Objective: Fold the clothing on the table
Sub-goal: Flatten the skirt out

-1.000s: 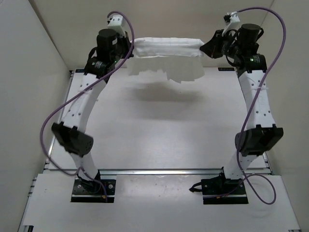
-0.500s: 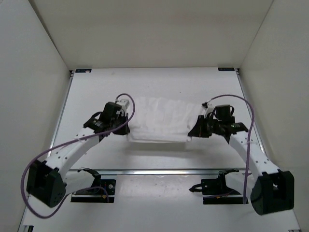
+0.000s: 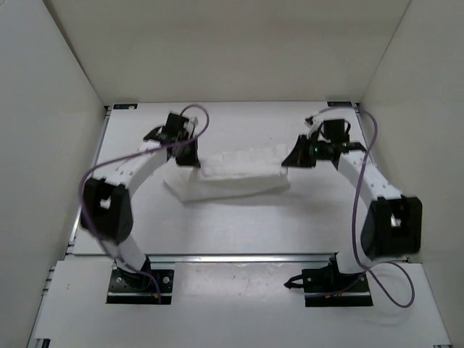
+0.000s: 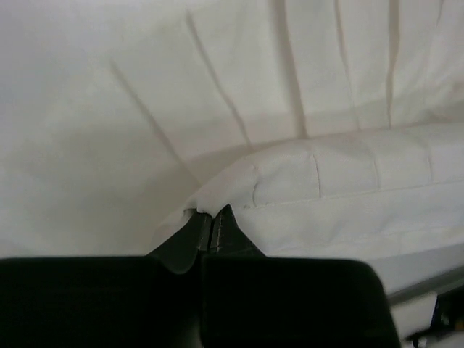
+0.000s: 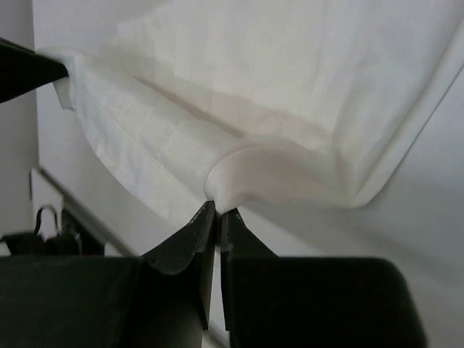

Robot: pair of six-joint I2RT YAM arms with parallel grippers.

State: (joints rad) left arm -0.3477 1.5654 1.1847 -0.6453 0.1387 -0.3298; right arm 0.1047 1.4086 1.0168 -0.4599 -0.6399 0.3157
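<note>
Top external view: a second back the thin, soft white fabric clothing (image 3: pixel 232 177) hung stretched between my two hands, high at the far wall; half a second back I had swung it down toward the near rail; now both arms have carried the held edge back toward the far side, with the rest of the cloth trailing below it. Judgement: still swinging the cloth to spread it out, not yet set down.

Lower part lies on the flat white rectangular tabletop (image 3: pixel 239 225), about the middle, between my arms; held edge is lifted well above it.

Black two-finger left hand (image 3: pixel 191 157): closed, pinching the left end of the held edge; left wrist view shows a fabric corner nipped at the tips. Black two-finger right hand (image 3: pixel 288 159): closed likewise on the right end; right wrist view shows a rolled lip of cloth at the tips.

Long axis of the clothing runs left to right across the tabletop, right end tipped slightly toward the far wall; faint creases run crosswise to it. Near-left corner of the lower part pokes out past the held edge; cloth looks uneven; likely wants evening up before release.
</note>
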